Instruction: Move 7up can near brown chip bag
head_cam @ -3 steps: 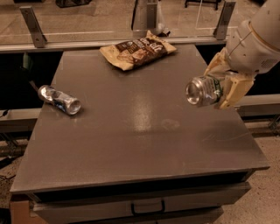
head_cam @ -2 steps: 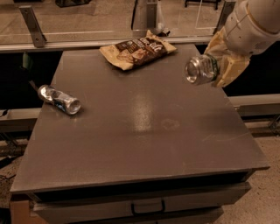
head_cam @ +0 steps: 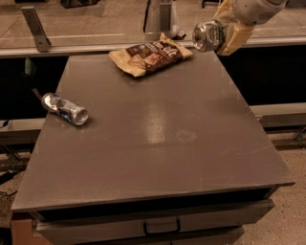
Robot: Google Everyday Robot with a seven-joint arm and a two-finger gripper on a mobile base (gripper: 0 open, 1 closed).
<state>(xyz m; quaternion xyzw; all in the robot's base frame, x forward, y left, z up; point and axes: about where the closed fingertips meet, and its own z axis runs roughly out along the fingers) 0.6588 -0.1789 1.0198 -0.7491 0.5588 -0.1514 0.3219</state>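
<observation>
"Starting nearest us, what have you got?"

"The front of the dark grey, flat-topped table [head_cam: 167,143]. A shallow drawer [head_cam: 95,225] sits under its near edge, with a dark pull handle [head_cam: 161,226] in the middle."

"And further in?"

"Over on the left side a crushed silver-blue can [head_cam: 64,109] lies on its side on the tabletop, slanted, well apart from everything else."

"Where's the bag?"

"At the far edge, about the middle. It's the crinkled dark brown chip bag [head_cam: 150,56] with tan edges and white lettering. It lies flat, with its right end reaching toward the far right corner."

"And the robot?"

"Its tan two-finger gripper [head_cam: 222,33] is up over that far right corner, on a white arm [head_cam: 253,7] coming in from the upper right. The fingers are closed round the silver 7up can [head_cam: 206,36]. It's held sideways in the air, off the tabletop, with its round end turned toward us and a speck of green on its side. The can is just to the right of the bag's right end, near it but not touching."

"Anything behind?"

"A pale ledge [head_cam: 86,48] runs along the back of the table. There's a slanted metal bracket [head_cam: 34,26] at the left and an upright metal post [head_cam: 160,14] behind the bag."
</observation>
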